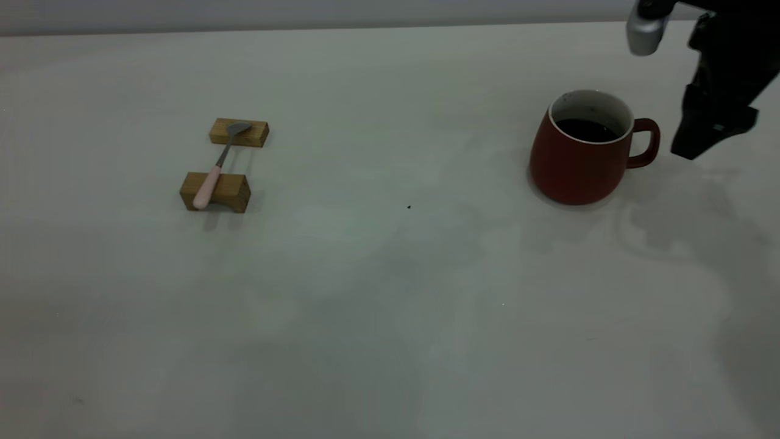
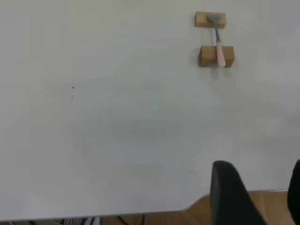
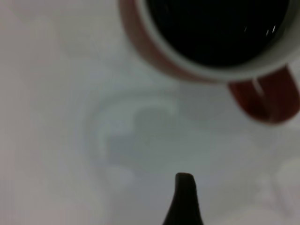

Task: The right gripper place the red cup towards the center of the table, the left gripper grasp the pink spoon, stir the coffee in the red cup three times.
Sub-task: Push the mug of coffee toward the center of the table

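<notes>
The red cup point(image 1: 576, 161) stands at the table's point(image 1: 390, 292) right side with dark coffee point(image 1: 586, 129) in it. Its handle point(image 1: 646, 143) points at my right gripper point(image 1: 694, 146), which hangs just beside it, apart from it and open. In the right wrist view one finger point(image 3: 185, 201) shows, with the cup point(image 3: 154, 61) ahead. The pink spoon point(image 1: 214, 171) lies across two wooden blocks at the left. My left gripper point(image 2: 261, 165) is open and empty near the table's edge, far from the spoon point(image 2: 219, 49).
The wooden blocks point(image 1: 239, 132) point(image 1: 215, 192) hold the spoon off the table, its bowl on the far one. A wide stretch of bare tabletop lies between the blocks and the cup. A wooden floor point(image 2: 197, 213) shows beyond the table edge in the left wrist view.
</notes>
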Tool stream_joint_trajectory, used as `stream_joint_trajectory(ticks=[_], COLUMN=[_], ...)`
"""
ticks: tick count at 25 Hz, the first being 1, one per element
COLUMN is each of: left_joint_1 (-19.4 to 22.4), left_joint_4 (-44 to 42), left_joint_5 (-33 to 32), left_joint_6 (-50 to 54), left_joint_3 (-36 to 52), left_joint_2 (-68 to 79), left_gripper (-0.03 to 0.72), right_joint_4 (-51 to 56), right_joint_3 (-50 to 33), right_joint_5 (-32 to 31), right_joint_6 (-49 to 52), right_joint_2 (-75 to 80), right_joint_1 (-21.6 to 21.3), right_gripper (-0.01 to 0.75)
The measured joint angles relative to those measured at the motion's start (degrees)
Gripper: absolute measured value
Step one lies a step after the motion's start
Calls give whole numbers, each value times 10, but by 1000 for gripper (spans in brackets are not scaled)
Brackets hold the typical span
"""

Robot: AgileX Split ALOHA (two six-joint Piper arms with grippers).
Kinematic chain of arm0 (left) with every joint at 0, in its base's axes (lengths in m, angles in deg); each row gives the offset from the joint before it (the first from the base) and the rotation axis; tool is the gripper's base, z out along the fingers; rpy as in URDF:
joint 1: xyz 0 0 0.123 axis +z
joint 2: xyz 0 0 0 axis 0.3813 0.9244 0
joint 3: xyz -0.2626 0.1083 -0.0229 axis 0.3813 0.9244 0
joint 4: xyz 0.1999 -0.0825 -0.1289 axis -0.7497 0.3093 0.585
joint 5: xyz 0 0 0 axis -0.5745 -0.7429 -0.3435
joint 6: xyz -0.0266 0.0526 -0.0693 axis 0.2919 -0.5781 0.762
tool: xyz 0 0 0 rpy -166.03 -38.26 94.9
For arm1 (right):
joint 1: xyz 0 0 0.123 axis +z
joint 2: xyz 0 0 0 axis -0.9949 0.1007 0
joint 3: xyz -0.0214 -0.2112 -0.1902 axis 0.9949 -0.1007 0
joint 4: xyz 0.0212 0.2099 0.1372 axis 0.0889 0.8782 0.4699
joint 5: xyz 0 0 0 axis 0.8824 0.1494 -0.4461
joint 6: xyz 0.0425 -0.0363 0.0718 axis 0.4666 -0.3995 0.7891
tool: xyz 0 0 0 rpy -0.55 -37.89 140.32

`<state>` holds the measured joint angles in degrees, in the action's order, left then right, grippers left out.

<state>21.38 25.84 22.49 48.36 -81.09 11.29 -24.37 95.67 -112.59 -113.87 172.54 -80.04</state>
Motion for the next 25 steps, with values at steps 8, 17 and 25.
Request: stream_joint_trajectory(ticks=[8,17,25], left_joint_1=[0,0,0], left_joint_4=[0,0,0], left_joint_5=[0,0,0], left_joint_6=[0,0,0], left_joint_3=[0,0,0], left_joint_2=[0,0,0], left_gripper=[380,380,380], right_joint_4=[0,6,10], right_joint_3=[68,76,76], right_joint_5=[-2,12,28], right_joint_6=[-94,-143,-154], right_joint_2=[67,89,89], right_joint_1=[0,9,53], right_gripper=[672,663,656])
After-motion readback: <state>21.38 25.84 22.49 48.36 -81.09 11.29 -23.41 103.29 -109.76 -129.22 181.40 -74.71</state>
